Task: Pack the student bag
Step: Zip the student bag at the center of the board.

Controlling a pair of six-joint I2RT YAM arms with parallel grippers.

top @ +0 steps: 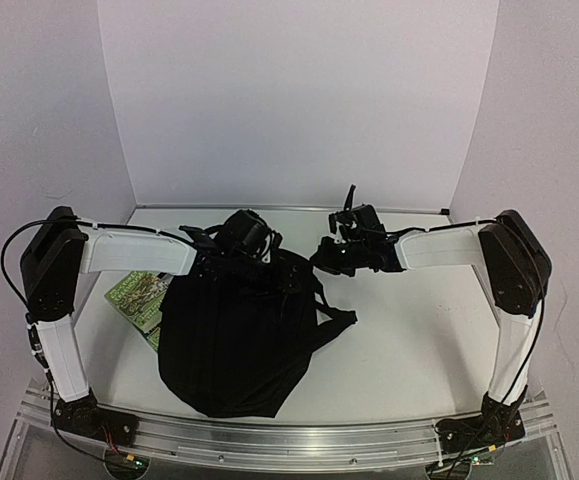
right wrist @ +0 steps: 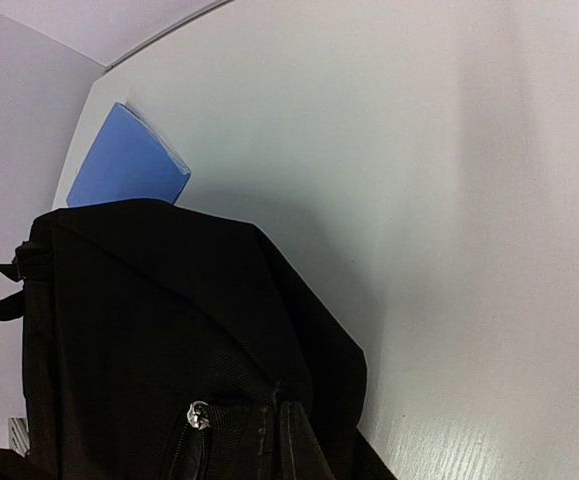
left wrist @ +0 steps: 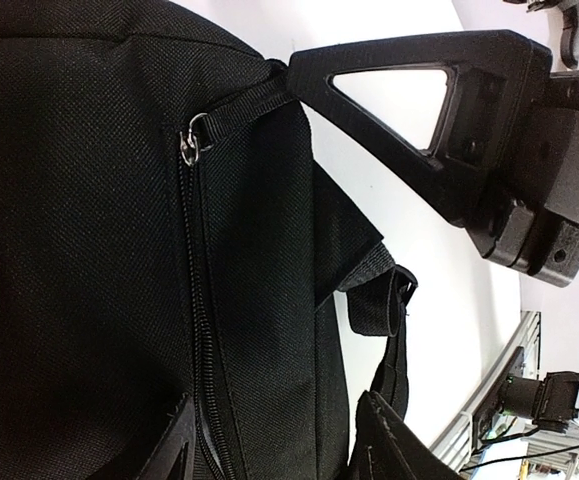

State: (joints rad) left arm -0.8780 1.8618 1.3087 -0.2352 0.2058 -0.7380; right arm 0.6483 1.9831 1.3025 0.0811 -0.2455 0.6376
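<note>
The student bag (top: 234, 340) lies on the worktop (top: 419, 330), the left pincer (top: 231, 262) part-open over its top edge, the right pincer (top: 331, 255) closed just beside that edge, holding the strap tab of the bag's zipper pull.

Black backpack (top: 237, 340) fills table (top: 419, 340) centre-left; straps (top: 331, 318) trail right. Green book (top: 139, 297) wedged at bag's left edge. Bare tabletop right of straps. 2 arms crowd bag's far end.

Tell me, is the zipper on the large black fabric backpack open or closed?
Closed, where visible. In the left wrist view the zipper on the large black fabric backpack runs with teeth joined below its metal pull. The rest is hidden.
</note>
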